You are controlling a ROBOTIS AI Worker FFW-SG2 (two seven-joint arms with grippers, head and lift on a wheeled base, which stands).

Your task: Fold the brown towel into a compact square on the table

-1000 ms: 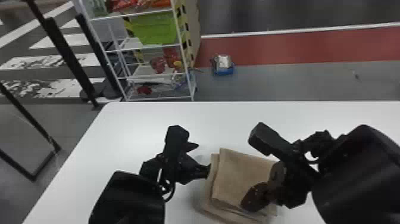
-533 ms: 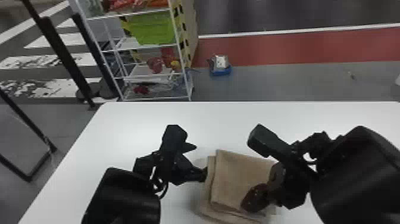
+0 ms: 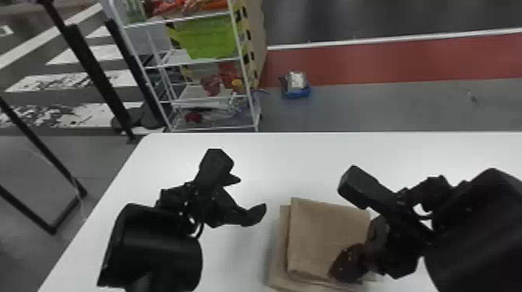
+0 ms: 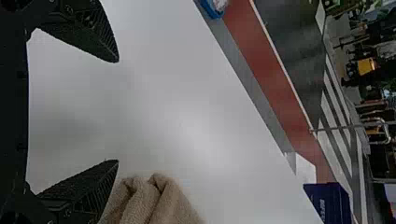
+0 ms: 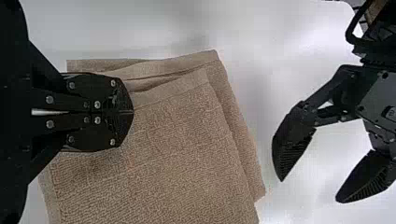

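Observation:
The brown towel (image 3: 326, 237) lies on the white table as a folded, roughly square stack, its layers slightly offset. My left gripper (image 3: 249, 198) is open just left of the towel, holding nothing. In the left wrist view, bare table lies between the fingers of this gripper (image 4: 116, 111), with a rounded towel fold (image 4: 154, 200) beside one fingertip. My right gripper (image 3: 341, 268) is over the towel's near right part. In the right wrist view, this gripper (image 5: 132, 112) has its fingers together over the towel (image 5: 182, 158), close to loose layered edges; its tips hide the contact.
The white table (image 3: 272, 163) extends behind and beside the towel. Beyond its far edge stands a wire shelf (image 3: 202, 99) with a green bin (image 3: 207, 37). A small blue item (image 3: 296, 91) lies on the floor, and black posts (image 3: 97, 73) stand at the left.
My left gripper has drawn away from the towel's left edge, leftward and slightly toward the table's far side. The right gripper and the towel have stayed nearly where they were.

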